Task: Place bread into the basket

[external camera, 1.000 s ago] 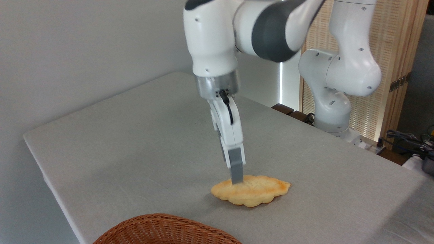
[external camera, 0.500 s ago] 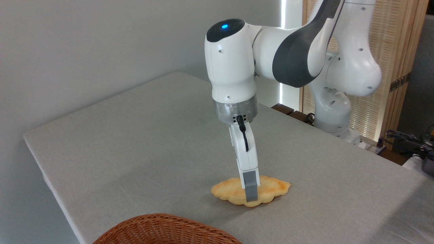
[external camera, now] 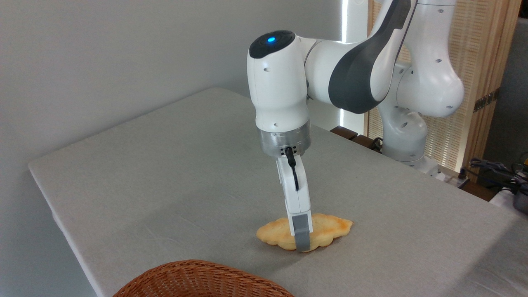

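The bread (external camera: 326, 229), a flat golden-yellow pastry with scalloped edges, lies on the grey table (external camera: 165, 173) at front centre. My gripper (external camera: 304, 242) points down onto it, seen edge-on. Its near grey finger (external camera: 302, 239) stands against the bread's front edge with its tip at table level. The far finger is hidden behind the near one, but the jaws are open and not pressing on the bread. The reddish-brown wicker basket (external camera: 198, 280) shows only its rim at the bottom edge, in front of and left of the bread.
The arm's white base (external camera: 406, 136) stands at the table's far right edge. A wooden slatted panel (external camera: 474, 82) and some cables (external camera: 495, 169) are behind it on the right. A grey wall runs along the left.
The gripper has come down and forward from above the bread's back edge to straddle it, with the near finger now at its front edge. The bread has stayed in place.
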`<state>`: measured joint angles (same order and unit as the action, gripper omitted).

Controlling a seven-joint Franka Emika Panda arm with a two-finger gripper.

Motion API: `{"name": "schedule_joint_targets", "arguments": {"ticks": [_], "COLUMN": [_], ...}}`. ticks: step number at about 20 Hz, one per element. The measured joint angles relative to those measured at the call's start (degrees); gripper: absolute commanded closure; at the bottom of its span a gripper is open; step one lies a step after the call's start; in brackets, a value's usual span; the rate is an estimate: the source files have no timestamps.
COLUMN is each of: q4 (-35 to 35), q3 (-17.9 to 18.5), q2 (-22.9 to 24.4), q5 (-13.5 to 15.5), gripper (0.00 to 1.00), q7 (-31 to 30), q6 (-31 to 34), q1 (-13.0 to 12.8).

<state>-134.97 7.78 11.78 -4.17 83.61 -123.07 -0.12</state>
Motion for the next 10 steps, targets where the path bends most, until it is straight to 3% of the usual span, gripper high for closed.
{"name": "schedule_joint_targets", "arguments": {"ticks": [1,4,5,10], "q4": [0.0,0.0,0.0,0.0], "q3": [0.0,0.0,0.0,0.0], "q2": [-0.2,-0.4,-0.4,-0.4], "q5": [0.0,0.0,0.0,0.0], "gripper": [0.06,0.51,0.59,0.60], "q7": [0.0,0.0,0.0,0.0], "q6": [-0.1,-0.1,-0.1,-0.1], "q1": [0.0,0.0,0.0,0.0]}}
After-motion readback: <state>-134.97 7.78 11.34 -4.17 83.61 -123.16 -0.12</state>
